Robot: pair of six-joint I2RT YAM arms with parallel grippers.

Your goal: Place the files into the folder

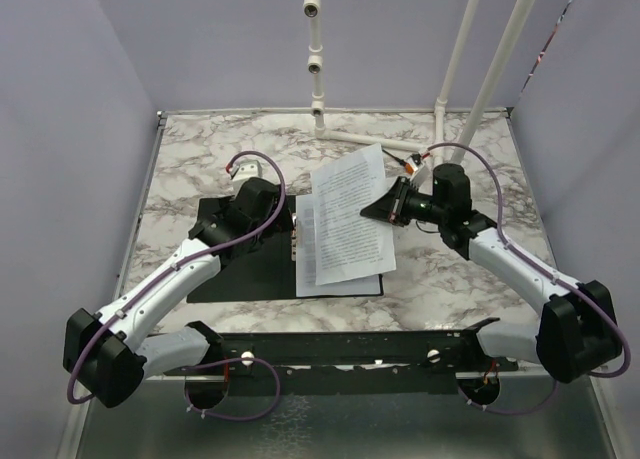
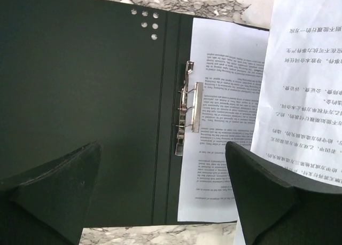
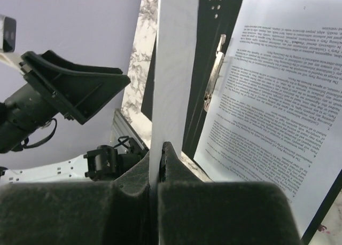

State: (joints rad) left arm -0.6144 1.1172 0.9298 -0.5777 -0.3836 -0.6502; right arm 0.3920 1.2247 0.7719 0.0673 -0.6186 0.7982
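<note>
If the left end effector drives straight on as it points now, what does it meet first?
Likely the folder, on its black inside cover beside the metal spine clip; the open left end effector hangs over it, depth unclear.

Reference landmark: the spine clip (image 2: 188, 109) of the folder (image 2: 80, 95).

1. Lower sheet (image 2: 224, 122), lying immediately right of the spine clip. It carries dense black paragraphs of small Latin-script print. In the left wrist view the lines are too fine to read. In the right wrist view the same print runs slantwise and is larger, but no word can be read with certainty.
2. Upper sheet (image 2: 304, 69), farther right of the spine clip and overlapping the lower sheet. It carries larger Chinese characters in widely spaced lines, too blurred to transcribe.
3. Top view: both sheets show grey text blocks only, and these are illegible.
</note>
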